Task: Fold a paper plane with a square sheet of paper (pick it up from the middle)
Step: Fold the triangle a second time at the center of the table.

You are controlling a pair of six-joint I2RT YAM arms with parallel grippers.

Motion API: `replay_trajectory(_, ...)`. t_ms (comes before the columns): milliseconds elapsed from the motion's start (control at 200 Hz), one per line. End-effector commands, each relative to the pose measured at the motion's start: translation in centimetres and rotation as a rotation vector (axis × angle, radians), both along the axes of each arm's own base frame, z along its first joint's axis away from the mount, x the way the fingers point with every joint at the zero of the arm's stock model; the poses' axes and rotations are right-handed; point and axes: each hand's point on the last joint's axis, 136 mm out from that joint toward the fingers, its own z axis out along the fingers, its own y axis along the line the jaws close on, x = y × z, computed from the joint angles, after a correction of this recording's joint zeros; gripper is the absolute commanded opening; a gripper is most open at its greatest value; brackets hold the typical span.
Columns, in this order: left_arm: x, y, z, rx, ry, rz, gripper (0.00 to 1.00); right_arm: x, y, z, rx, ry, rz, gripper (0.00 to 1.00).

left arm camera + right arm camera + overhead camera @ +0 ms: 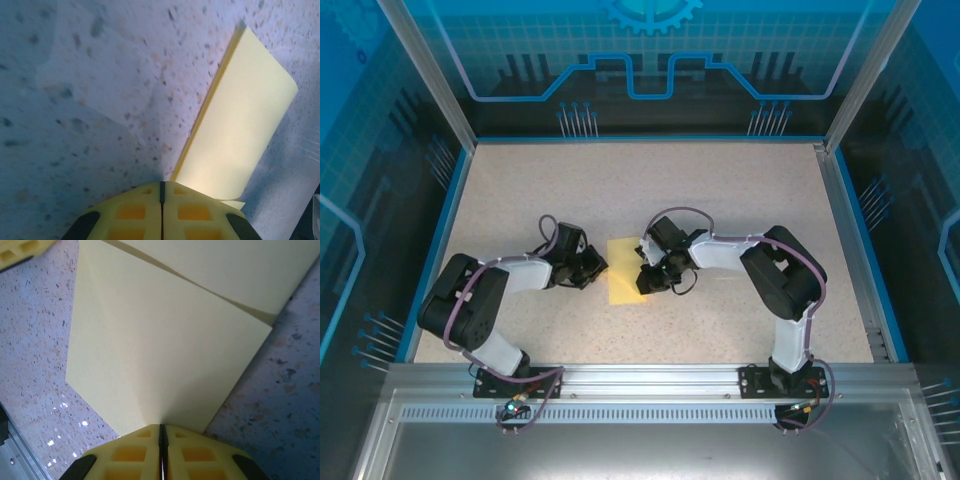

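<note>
On the table [620,190], between the arms, I am pinching the partly folded square sheet of paper [622,278] with right tool [161,435] clamped on it and left tool shut beside it, risking a tear or skewed crease if right tool pulls.

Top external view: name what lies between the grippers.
The square sheet of paper spans the gap between left gripper and right gripper, in the top external view.
</note>
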Motion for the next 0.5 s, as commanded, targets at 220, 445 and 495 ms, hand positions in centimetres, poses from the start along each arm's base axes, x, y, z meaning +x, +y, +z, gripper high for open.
replay_trajectory(220, 0.4, -1.6, 5.5, -0.107, -0.134, -0.13, 0.1, -2.3, -3.2, -3.4, -0.171, 0.075, -0.014, 0.1)
replay_trajectory(445, -0.9, -4.9, 3.4, -0.098, -0.076, -0.196, 0.09, -2.4, -3.1, -3.5, -0.175, 0.079, -0.012, 0.1)
replay_trajectory(495, -0.9, -5.1, 2.5, -0.096, -0.058, -0.197, 0.08, -2.3, -3.0, -3.4, -0.17, 0.076, -0.013, 0.1)
